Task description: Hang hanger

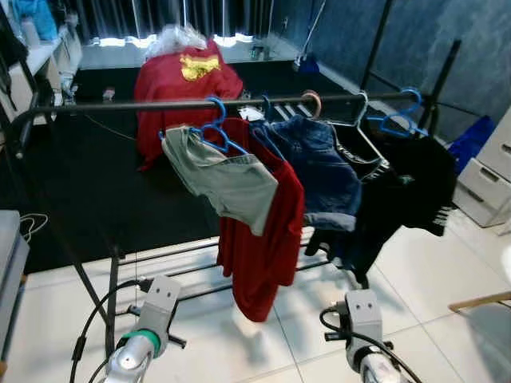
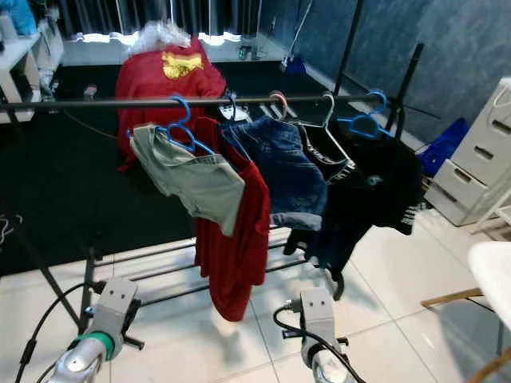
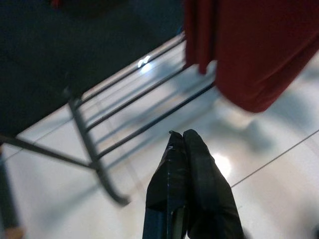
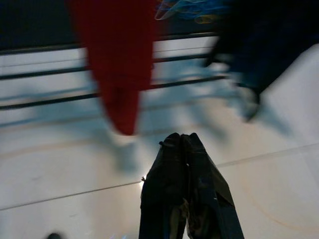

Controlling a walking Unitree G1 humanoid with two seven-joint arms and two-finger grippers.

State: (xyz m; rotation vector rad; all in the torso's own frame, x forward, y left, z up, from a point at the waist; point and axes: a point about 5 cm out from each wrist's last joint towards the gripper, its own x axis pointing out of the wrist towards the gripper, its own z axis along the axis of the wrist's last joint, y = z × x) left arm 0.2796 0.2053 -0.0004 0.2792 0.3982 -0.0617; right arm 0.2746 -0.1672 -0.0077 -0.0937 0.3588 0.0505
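A black rail [image 1: 120,104] of a clothes rack runs across in front of me. On it hang a grey shirt [image 1: 227,183] on a blue hanger [image 1: 217,132], a red shirt [image 1: 267,239], denim shorts [image 1: 319,167] and a black garment [image 1: 399,191]. Another blue hanger [image 1: 403,120] sits near the rail's right end. Both arms are held low, below the clothes, the left wrist [image 1: 152,319] and the right wrist [image 1: 363,319] over the white tiles. My left gripper [image 3: 182,137] is shut on nothing. My right gripper [image 4: 180,137] is shut with nothing in it, pointing at the floor under the red shirt.
The rack's base bars [image 1: 184,275] and foot lie on the tiles just ahead. A black carpet [image 1: 80,183] lies beyond, with a red garment [image 1: 188,76] draped at the back. White drawers [image 1: 491,175] stand at right, and a white chair's wooden leg shows near them.
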